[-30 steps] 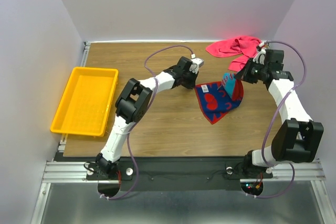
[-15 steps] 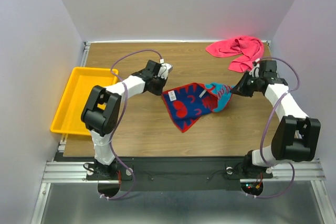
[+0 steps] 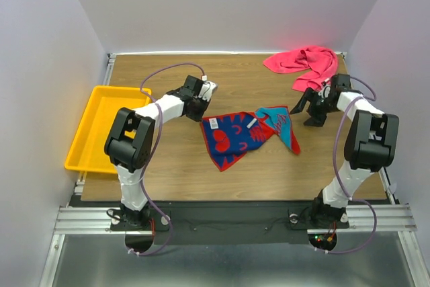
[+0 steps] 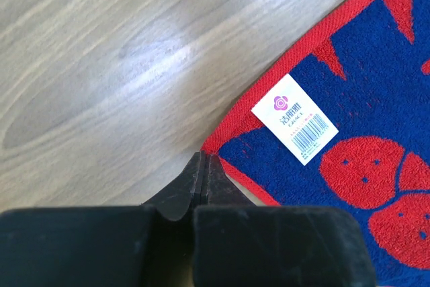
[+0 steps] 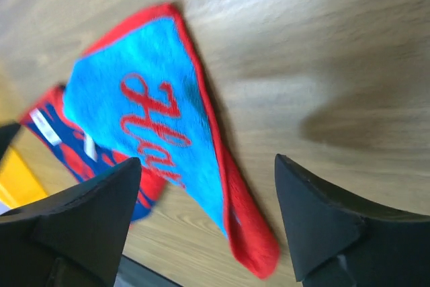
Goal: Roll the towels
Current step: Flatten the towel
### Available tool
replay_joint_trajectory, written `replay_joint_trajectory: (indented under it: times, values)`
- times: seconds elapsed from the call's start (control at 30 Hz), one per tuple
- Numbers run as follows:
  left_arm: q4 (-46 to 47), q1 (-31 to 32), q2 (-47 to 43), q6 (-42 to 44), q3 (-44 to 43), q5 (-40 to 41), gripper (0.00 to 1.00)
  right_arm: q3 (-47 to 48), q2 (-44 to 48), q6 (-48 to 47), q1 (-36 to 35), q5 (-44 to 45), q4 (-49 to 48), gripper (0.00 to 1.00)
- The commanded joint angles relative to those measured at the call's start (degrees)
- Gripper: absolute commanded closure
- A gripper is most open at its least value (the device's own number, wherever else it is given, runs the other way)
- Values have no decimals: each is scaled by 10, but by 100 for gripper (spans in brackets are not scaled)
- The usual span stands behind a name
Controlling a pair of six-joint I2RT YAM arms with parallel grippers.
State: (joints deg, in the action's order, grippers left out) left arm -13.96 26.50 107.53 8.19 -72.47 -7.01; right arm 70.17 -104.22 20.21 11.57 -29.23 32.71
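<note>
The left end effector (image 4: 203, 160), shut on the left hem of the patterned towel (image 3: 235, 138), should pull it flat on the bench (image 3: 168, 166) while the right end effector (image 5: 207, 166), wide and empty, takes the teal corner (image 5: 134, 115); the pink towel (image 3: 302, 60) lies far right.

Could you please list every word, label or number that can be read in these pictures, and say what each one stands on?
"Ha": red cursive letters on the teal patch of the patterned red and navy cloth towel; the later letters are unclear.
White label on that towel: a pink flower logo and a barcode, print too small to read.
</note>
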Motion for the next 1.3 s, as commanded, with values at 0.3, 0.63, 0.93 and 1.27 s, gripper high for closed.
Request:
replay_joint_trajectory:
  times: [0.3, 0.63, 0.93, 1.27]
  values:
    - [-5, -3, -2, 5, -28, -12, 100, -94, 179, -392, -1, -8, 137, 28]
    - [-17, -3, 4, 3, -47, -17, 100, -136, 167, -476, -59, 35, 157, 18]
    - [-17, -7, 12, 9, -60, -13, 100, -150, 105, -461, -110, 96, 102, 36]
    - [-16, -15, 17, 15, -67, -6, 100, -96, 154, -446, -101, -69, 179, 100]
